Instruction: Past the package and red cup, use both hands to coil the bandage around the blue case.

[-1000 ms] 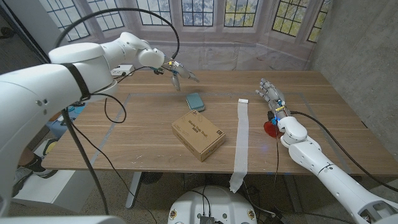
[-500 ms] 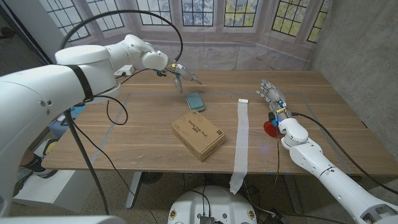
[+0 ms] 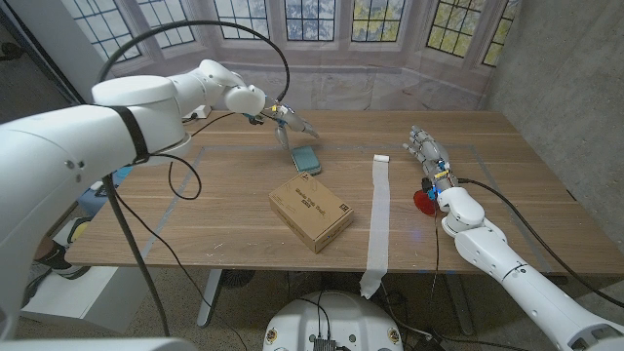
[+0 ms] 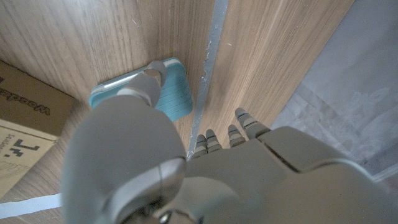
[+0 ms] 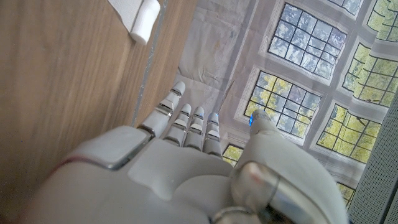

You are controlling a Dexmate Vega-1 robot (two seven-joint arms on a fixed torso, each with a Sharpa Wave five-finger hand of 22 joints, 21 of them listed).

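Observation:
The small blue case (image 3: 306, 159) lies on the table beyond the cardboard package (image 3: 311, 211). My left hand (image 3: 287, 121) hovers just behind and above the case, fingers spread and pointing down, holding nothing. In the left wrist view its thumb hangs over the case (image 4: 168, 93). A long white bandage (image 3: 378, 214) runs from mid-table over the front edge, its folded end (image 5: 138, 18) far from me. My right hand (image 3: 426, 151) stands to the right of the bandage with fingers stretched out and nothing in them. The red cup (image 3: 423, 201) sits beside my right wrist, partly hidden.
The package (image 4: 25, 134) lies close in front of the case. A taped line (image 4: 208, 74) runs across the wooden table (image 3: 224, 205) next to the case. Draped windows stand behind the table. A white plug box (image 3: 191, 109) sits at the back left.
My left hand has drifted to the right and a little lower, closing in on the blue case. The right hand, bandage, package and cup have stayed put.

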